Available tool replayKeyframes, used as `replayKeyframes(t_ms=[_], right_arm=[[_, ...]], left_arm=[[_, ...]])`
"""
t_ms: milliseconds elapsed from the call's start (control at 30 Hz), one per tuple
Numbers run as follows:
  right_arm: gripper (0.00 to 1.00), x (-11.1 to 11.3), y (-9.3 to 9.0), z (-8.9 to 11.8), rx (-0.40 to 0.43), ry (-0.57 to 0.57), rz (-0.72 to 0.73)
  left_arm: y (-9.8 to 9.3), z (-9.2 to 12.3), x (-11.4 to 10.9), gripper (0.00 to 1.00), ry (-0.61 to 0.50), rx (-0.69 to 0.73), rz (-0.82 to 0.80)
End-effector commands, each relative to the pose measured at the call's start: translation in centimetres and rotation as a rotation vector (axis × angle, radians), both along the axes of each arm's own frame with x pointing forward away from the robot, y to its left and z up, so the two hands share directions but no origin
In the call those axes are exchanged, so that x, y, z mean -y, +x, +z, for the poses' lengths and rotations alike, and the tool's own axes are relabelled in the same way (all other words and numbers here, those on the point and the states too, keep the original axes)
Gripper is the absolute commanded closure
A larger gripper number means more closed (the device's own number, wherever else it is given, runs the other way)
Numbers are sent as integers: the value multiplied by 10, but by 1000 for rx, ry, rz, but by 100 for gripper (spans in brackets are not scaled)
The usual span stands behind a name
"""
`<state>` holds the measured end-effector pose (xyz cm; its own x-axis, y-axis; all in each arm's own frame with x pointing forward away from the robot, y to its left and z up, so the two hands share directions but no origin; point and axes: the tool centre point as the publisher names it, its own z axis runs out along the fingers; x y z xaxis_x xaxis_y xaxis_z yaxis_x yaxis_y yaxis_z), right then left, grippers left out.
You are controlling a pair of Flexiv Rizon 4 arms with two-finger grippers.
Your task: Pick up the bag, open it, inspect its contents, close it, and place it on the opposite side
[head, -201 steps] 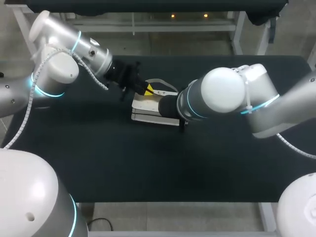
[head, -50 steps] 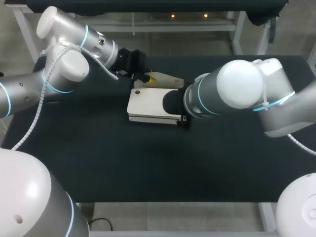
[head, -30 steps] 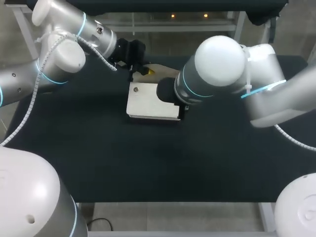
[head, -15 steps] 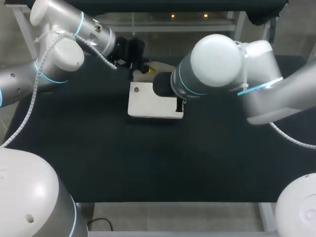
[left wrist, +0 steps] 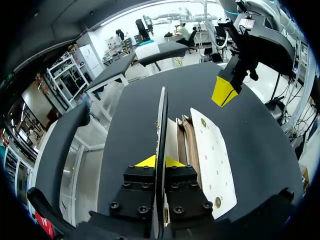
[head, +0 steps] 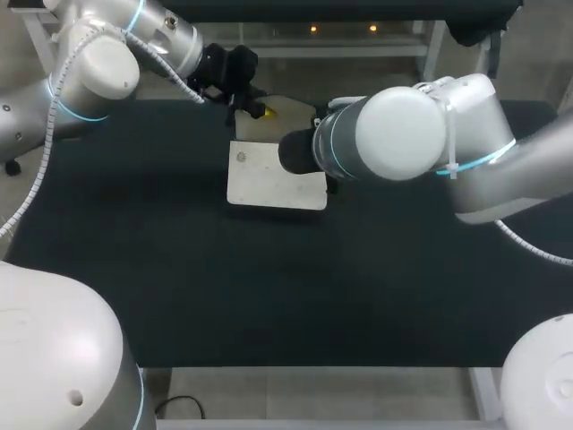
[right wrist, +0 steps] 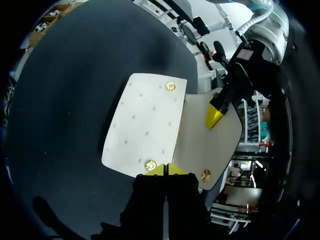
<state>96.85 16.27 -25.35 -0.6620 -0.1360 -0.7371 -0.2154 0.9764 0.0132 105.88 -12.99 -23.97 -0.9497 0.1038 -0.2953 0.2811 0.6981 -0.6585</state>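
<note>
Flap [head: 295, 114] lifted further open than a moment ago; left gripper [head: 258, 109] has climbed toward upper middle of frame, fingers pinching the flap's edge. White bag [head: 269, 179] lies on the bench [head: 161, 269], just left of centre. I see the right gripper [right wrist: 166, 170] at the bag's edge, fingers pressed together.

You are looking down on a table [head: 179, 287] whose black, matte top is spreading wide across the head view. The table's front edge is running straight along the side nearest the camera, and a pale metal leg [head: 484, 394] is showing beneath the table's front right corner.
</note>
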Motion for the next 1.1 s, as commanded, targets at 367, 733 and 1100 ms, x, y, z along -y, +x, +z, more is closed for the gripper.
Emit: replayKeyframes(t_ms=[367, 733, 1100], right_arm=[[100, -8, 35, -1, 30, -32, 27], [100, -9, 57, -10, -15, -39, -52], [100, -6, 63, -19, -40, -14, -90]], left_arm=[[-9, 5, 2, 100, 22, -20, 8], [-13, 7, 0, 100, -11, -37, 56], [-12, 7, -1, 100, -27, -45, 69]])
